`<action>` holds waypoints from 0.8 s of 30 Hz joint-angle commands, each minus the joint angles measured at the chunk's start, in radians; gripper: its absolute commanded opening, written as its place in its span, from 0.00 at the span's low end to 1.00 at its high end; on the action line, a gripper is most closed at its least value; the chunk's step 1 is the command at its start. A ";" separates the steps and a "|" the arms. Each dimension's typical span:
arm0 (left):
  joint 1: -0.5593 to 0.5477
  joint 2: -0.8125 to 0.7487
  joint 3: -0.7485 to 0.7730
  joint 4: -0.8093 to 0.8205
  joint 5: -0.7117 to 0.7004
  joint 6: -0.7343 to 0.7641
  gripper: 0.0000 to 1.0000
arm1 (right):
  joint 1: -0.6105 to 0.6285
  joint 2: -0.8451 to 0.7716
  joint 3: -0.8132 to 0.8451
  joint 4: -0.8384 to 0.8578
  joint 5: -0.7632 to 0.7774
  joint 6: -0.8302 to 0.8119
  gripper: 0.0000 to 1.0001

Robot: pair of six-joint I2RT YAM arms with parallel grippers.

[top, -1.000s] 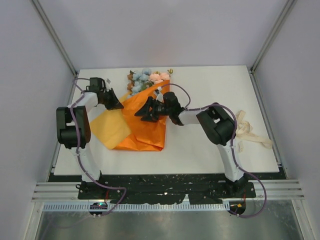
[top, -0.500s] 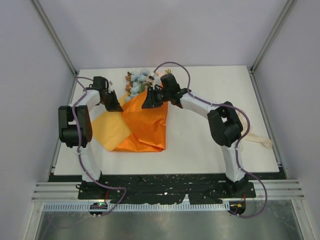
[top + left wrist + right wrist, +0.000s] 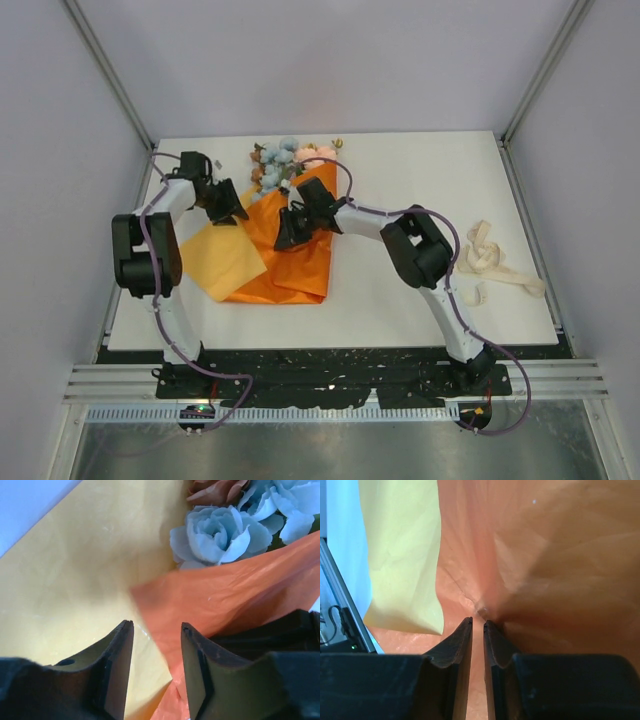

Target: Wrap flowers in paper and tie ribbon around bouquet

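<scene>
Since half a second ago the right gripper (image 3: 283, 238) has drawn back from the flower heads to the middle of the thin, crinkly orange wrapping paper (image 3: 300, 270). The limp cream-white satin ribbon (image 3: 490, 262) shows again, well apart at the right of the white table (image 3: 400, 300).

From above, the small bunch of artificial flowers (image 3: 285, 158) with blue, pink and peach blooms lies at the paper's far end. The left gripper (image 3: 231, 214) sits at the paper's left fold.

At the left wrist, the left gripper (image 3: 156, 670) has its jaws parted and clamps nothing. It hangs above the edge where the orange flap overlaps the pale yellow underside, with a pale blue bloom (image 3: 220, 530) beyond.

At the right wrist, the right gripper (image 3: 478, 630) has its jaws almost together, pinching a pucker of paper (image 3: 545, 555) at their tips.
</scene>
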 commanded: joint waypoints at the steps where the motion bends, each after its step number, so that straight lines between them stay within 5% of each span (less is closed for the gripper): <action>1: 0.095 -0.157 -0.041 0.017 0.033 0.041 0.57 | -0.052 0.010 -0.036 0.042 0.048 0.088 0.21; 3: 0.169 -0.186 -0.026 -0.097 -0.024 0.100 0.70 | -0.056 0.007 -0.031 0.007 0.068 0.111 0.20; 7: 0.308 -0.214 -0.026 -0.308 -0.044 0.194 0.71 | -0.058 -0.001 -0.040 -0.057 0.090 0.143 0.20; 11: 0.384 -0.298 -0.138 -0.313 0.025 0.249 0.71 | -0.061 -0.061 -0.131 -0.073 0.127 0.131 0.20; 18: 0.199 -0.304 -0.204 -0.160 0.293 0.184 0.64 | -0.088 -0.220 -0.392 0.002 0.174 0.169 0.21; 24: -0.048 -0.188 -0.192 0.020 0.327 0.026 0.71 | -0.089 -0.308 -0.538 0.085 0.199 0.207 0.22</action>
